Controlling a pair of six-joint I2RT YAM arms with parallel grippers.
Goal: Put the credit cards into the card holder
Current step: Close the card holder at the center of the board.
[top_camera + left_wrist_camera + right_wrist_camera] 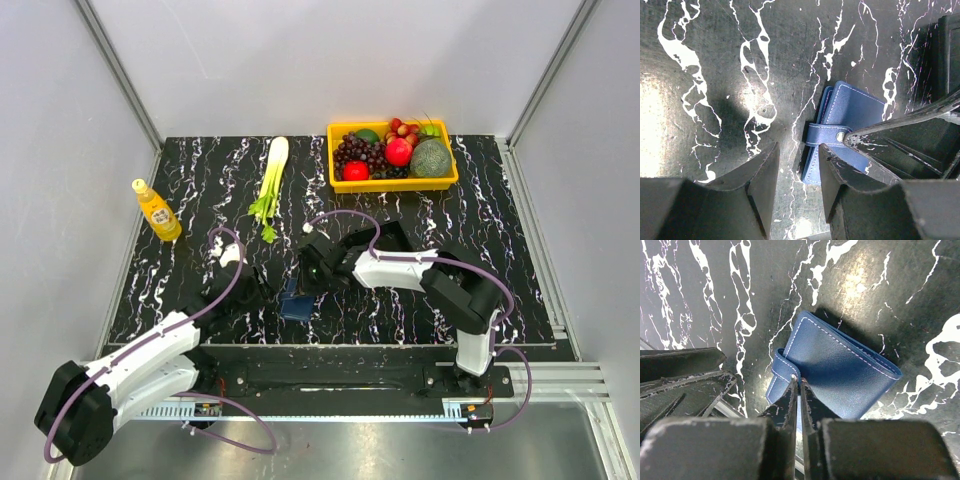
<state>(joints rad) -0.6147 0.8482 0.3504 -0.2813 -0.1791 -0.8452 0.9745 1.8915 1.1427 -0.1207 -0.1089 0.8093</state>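
**Supervisor:** Report the state of your claws.

**Arm:** My right claw (799, 382) is closed to a sliver on the closing strap (822, 136) of the dark navy-blue folding card holder (297, 303), right at the snap end. My left claw (797, 155) stands open and holds nothing.

**Supervisor:** Risks from here?

**Arm:** Three, in my judgement. I grip only the thin tip of the strap, so a pull could slip it free. Nothing pins the body down, so if the snap resists, the whole holder could lift or drag rather than open. My two claws work close together, and a careless move could knock one against the other. Also noted: no credit cards show in any view.

**Supervisor:** Location of the holder?

**Arm:** It lies folded shut on the black white-veined marble tabletop (200, 200), at the lower centre of the overhead frame. In the right wrist frame it sits at centre, directly ahead of my fingertips, with the strap toward them. In the left wrist frame it sits right of centre. Its near corner is just beside the finger at lower right, in the gap between the two.
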